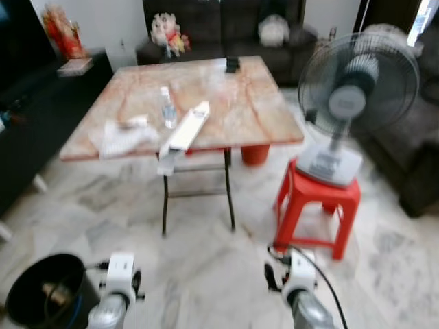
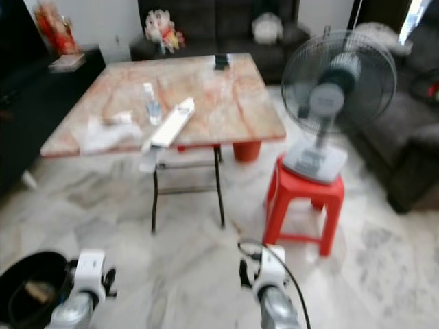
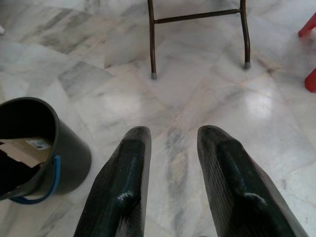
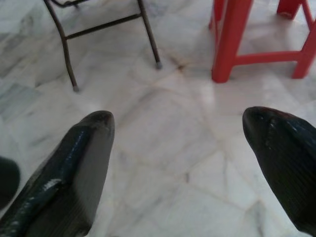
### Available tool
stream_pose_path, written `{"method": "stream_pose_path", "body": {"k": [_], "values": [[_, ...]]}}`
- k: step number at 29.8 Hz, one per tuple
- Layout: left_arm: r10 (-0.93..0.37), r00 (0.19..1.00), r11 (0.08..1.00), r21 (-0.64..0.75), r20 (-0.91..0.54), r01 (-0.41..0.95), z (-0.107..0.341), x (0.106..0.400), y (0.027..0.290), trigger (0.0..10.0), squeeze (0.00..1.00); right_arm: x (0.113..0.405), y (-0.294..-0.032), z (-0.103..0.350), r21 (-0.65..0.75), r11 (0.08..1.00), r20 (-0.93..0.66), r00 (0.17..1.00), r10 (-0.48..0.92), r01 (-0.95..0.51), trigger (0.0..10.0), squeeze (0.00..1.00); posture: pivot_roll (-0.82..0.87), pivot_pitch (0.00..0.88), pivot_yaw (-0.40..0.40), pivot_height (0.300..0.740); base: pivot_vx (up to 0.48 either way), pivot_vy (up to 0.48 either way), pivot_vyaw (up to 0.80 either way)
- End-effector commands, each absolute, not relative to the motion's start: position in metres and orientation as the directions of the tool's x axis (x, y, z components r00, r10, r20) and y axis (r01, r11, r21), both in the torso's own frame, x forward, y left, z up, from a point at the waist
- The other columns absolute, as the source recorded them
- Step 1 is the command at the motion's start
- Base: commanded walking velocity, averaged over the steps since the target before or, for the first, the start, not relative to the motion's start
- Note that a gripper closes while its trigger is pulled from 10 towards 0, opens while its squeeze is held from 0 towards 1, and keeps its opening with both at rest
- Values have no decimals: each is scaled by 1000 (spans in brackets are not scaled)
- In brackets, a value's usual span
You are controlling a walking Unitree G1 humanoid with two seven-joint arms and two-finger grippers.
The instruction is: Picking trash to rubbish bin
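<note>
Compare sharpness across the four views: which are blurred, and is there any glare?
Left and right eye views: soft all over, likely motion blur; table, fan and red stool lack crisp edges. Left wrist view: sharp; bin and left gripper clear, mild sheen on floor. Right wrist view: right gripper fingertips slightly soft, floor slightly blurred.

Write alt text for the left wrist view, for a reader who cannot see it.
Two long black fingers of the left gripper, held apart and empty, point out over a pale marble floor. Beside them stands a black rubbish bin with cardboard inside; past the fingers are the thin metal table legs, and a red stool shows at the edge.
</note>
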State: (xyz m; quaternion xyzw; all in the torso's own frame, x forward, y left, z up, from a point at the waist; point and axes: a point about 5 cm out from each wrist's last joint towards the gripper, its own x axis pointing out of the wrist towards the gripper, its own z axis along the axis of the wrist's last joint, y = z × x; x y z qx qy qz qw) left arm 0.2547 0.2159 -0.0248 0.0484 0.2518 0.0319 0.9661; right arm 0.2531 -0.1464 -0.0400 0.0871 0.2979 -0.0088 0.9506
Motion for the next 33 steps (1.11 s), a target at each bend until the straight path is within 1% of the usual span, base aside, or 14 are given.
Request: {"method": "stream_pose_path", "body": {"k": [1,4,5,6,8,9,10,14,16,19,22,24,29,33], "values": [[112,877,990,129,-468,-58,-20,256,227,10000,0,262,-133,-33,182,983,-533,843,71,32,10000,0,2,0,30,740,0,356,0],[96,896,989,139,-434,-38,-14,263,224,10000,0,268,-130,-26,186,983,-502,860,87,9,10000,0,-2,0,31,740,0,119,0],[80,918,990,140,-390,-27,-6,270,221,10000,0,275,-126,-20,192,981,-468,878,102,-11,10000,0,-5,0,32,740,0,0,0],[80,918,990,140,-390,-27,-6,270,221,10000,0,275,-126,-20,192,981,-468,878,102,-11,10000,0,-5,0,32,740,0,0,0],[57,950,992,128,-306,-18,8,283,214,10000,0,286,-121,-9,190,981,-418,900,124,-47,10000,0,-5,0,32,740,0,0,0],[57,950,992,128,-306,-18,8,283,214,10000,0,286,-121,-9,190,981,-418,900,124,-47,10000,0,-5,0,32,740,0,0,0],[47,970,991,132,-240,-15,19,293,208,10000,0,295,-117,2,198,978,-371,918,138,-67,10000,0,2,0,31,740,0,0,0],[18,992,989,148,-126,1,41,308,198,10000,0,313,-111,24,220,971,-271,950,157,-98,10000,0,0,0,31,740,0,0,0],[12,996,988,155,-92,3,48,311,196,10000,0,318,-110,30,225,968,-242,956,163,-109,10000,0,0,0,31,740,0,0,0],[-20,996,985,175,85,5,85,329,182,10000,0,343,-100,70,232,960,-85,980,178,-154,10000,0,-1,0,29,740,0,0,0],[-36,993,982,189,113,14,91,332,179,10000,0,346,-98,77,228,959,-58,981,183,-165,10000,0,0,0,29,740,0,0,0],[-47,985,978,210,165,12,104,337,173,10000,0,354,-92,93,225,954,7,980,200,-196,10000,0,7,0,26,740,139,0,0],[-25,985,980,198,172,-10,108,341,169,10000,0,357,-86,102,207,954,37,976,215,-218,10000,0,8,0,24,740,397,0,0],[-51,981,977,215,185,10,111,341,163,10000,0,356,-84,103,221,949,50,975,218,-223,10000,0,10,0,23,740,465,0,0]]}}
